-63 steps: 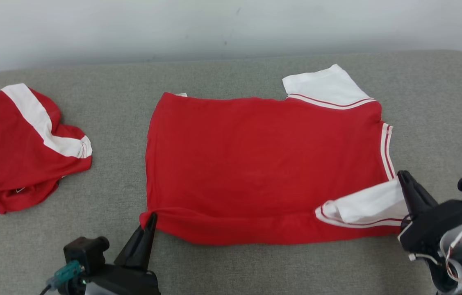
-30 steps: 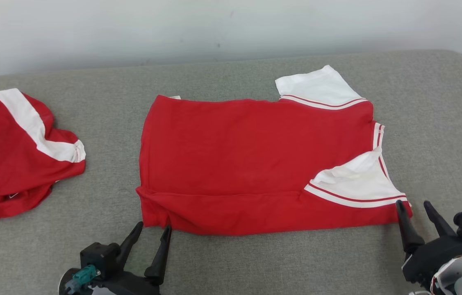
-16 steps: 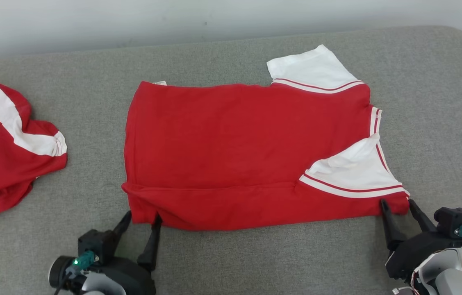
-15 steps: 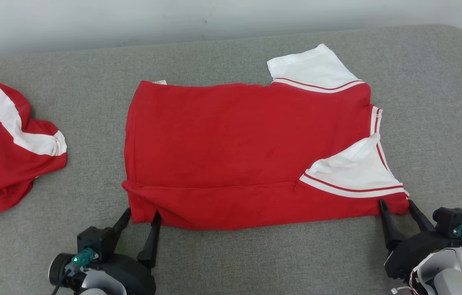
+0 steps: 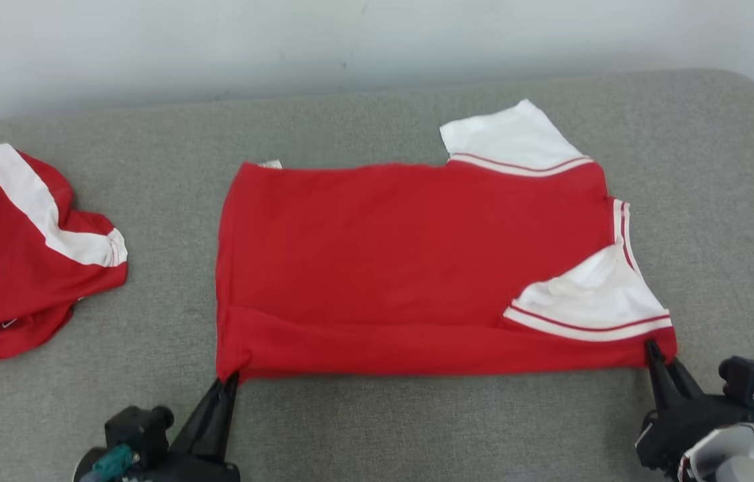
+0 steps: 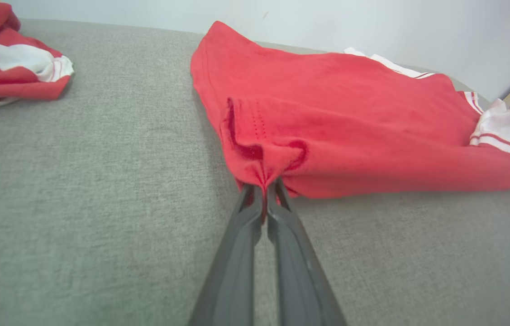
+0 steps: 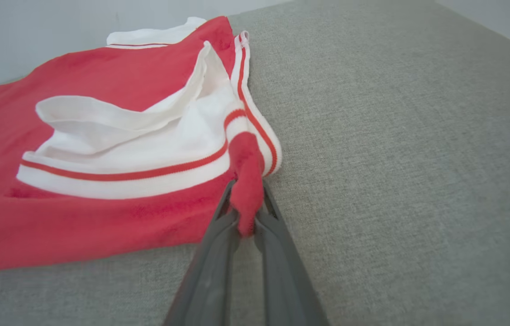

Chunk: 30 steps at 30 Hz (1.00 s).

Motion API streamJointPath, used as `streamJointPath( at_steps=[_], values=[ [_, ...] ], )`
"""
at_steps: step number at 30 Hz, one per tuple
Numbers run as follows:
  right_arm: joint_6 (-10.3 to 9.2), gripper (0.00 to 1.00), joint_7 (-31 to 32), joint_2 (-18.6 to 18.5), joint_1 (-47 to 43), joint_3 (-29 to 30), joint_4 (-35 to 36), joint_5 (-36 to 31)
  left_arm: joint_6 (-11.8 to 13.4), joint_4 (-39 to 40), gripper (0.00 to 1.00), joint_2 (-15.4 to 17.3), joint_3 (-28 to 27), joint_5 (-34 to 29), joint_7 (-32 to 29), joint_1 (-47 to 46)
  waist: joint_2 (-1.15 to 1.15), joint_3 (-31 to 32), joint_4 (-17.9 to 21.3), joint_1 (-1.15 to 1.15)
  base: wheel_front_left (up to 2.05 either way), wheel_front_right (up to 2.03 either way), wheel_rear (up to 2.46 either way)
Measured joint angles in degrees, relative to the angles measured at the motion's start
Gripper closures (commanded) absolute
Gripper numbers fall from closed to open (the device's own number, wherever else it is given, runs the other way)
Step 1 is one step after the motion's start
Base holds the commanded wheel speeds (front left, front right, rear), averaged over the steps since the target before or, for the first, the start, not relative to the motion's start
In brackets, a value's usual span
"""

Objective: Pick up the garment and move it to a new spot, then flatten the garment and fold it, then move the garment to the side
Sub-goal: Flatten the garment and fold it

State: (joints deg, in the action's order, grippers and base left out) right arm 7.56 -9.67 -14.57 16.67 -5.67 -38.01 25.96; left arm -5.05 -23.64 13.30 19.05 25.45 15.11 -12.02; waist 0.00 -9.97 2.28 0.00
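Observation:
The garment (image 5: 417, 268) is a red shirt with white sleeves, lying spread on the grey cushion with its near edge folded over. My left gripper (image 5: 231, 380) is shut on its near left corner; the left wrist view shows the red cloth (image 6: 264, 167) bunched between the tips of my left gripper (image 6: 264, 188). My right gripper (image 5: 652, 348) is shut on the near right corner, just below the folded-in white sleeve (image 5: 591, 294). In the right wrist view a fold of red cloth (image 7: 245, 181) is pinched by my right gripper (image 7: 246, 190).
A second red and white garment (image 5: 15, 248) lies crumpled at the far left of the cushion (image 5: 417, 428). A pale wall (image 5: 350, 40) runs behind. The cushion's rounded right end (image 5: 751, 134) lies beyond the shirt.
Both grippers, open at the shirt's near corners half a second ago, have closed on those corners. The near edge now lies straighter. The camera has shifted a little.

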Motion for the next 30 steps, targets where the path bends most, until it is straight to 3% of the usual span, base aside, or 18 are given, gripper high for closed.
streamJointPath(
  at_steps=[12, 13, 14, 15, 23, 30],
  values=[
    [0.01, 1.00, 5.2, 0.3, -19.8, 5.4, 15.6, 2.0, 2.6, 7.9, 1.00, 0.0, -0.2, 3.1, -0.5, 13.9, 0.00, 4.6, -1.9, -0.01, 0.00, 0.00, 0.00],
    [0.01, 1.00, 5.8, 0.9, -21.2, 6.4, 17.1, 2.0, 2.6, 8.2, 0.82, -0.1, -0.1, 3.2, -0.6, 14.6, -0.01, 4.7, -2.1, -0.01, 0.00, 0.00, 0.00],
    [0.01, 0.60, 6.3, 1.5, -22.4, 7.4, 18.5, 2.1, 2.7, 8.5, 0.33, -0.1, 0.0, 3.2, -0.6, 15.1, -0.01, 4.9, -2.2, -0.01, 0.00, 0.00, 0.00],
    [0.00, 0.00, 6.8, 1.9, -23.3, 8.2, 19.8, 2.0, 2.9, 8.7, 0.00, -0.2, 0.1, 3.3, -0.6, 15.4, 0.00, 5.1, -2.3, -0.01, 0.00, 0.00, 0.00],
    [0.00, 0.00, 8.6, 3.9, -24.1, 10.4, 29.1, -1.7, 3.6, 10.4, 0.00, -1.0, -2.5, 3.0, -0.2, 15.5, -0.01, 6.6, -2.1, -0.01, 0.00, 0.00, 0.00],
    [0.00, 0.00, 5.9, 6.2, -20.5, 8.3, 34.7, -5.1, 4.5, 15.5, 0.00, -2.3, -9.0, -1.5, -0.1, 13.0, -0.01, 7.6, -1.8, 0.00, 0.00, 0.00, 0.00]
  ],
)
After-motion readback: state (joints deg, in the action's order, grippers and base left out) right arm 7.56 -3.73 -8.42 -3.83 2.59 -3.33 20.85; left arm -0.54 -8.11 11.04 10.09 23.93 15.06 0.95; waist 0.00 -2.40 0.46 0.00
